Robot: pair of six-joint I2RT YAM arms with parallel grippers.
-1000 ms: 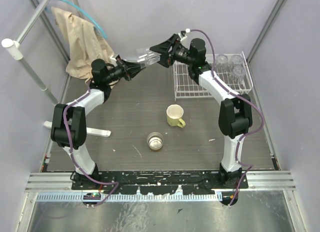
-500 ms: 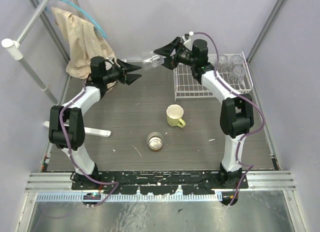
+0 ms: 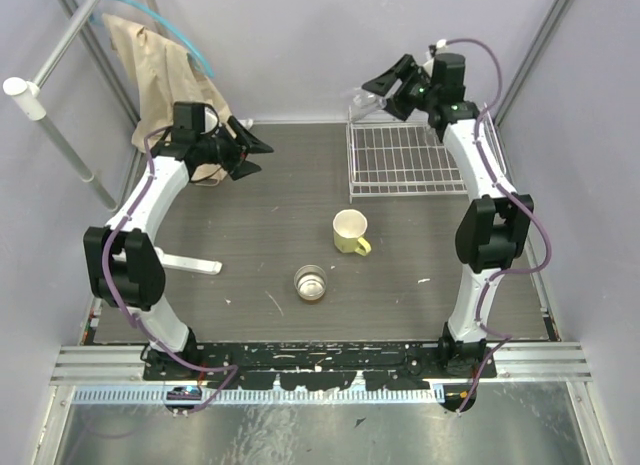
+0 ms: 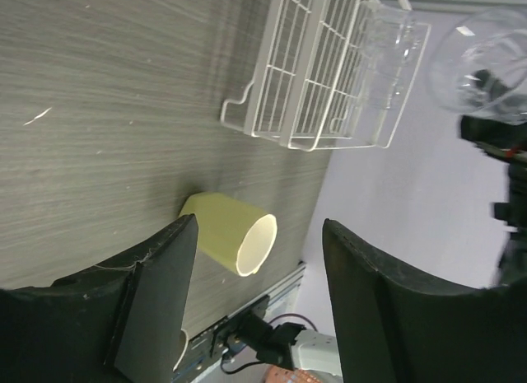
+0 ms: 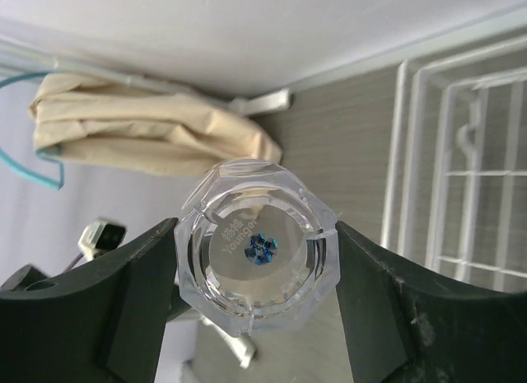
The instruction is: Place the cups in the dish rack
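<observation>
My right gripper (image 3: pixel 383 88) is shut on a clear faceted tumbler (image 3: pixel 371 103), held in the air over the back left corner of the white wire dish rack (image 3: pixel 400 163). The right wrist view shows the tumbler's base (image 5: pixel 257 245) pinched between both fingers, with the rack (image 5: pixel 461 177) to the right. My left gripper (image 3: pixel 252 150) hangs open and empty at the back left. Its wrist view shows the pale yellow mug (image 4: pixel 230 233), the rack (image 4: pixel 313 78) with clear tumblers (image 4: pixel 389 35) in it, and the held tumbler (image 4: pixel 486 66). On the table stand the mug (image 3: pixel 349 231) and a metallic-brown cup (image 3: pixel 311 283).
A beige cloth (image 3: pixel 165 75) hangs at the back left beside a white pole (image 3: pixel 60 135). A white flat strip (image 3: pixel 190 263) lies on the table near the left arm. Purple-grey walls close in the back and both sides.
The left gripper opened, let go of the tumbler and drew back to the left. The right gripper kept the tumbler and carried it right, to the rack's back left corner.
</observation>
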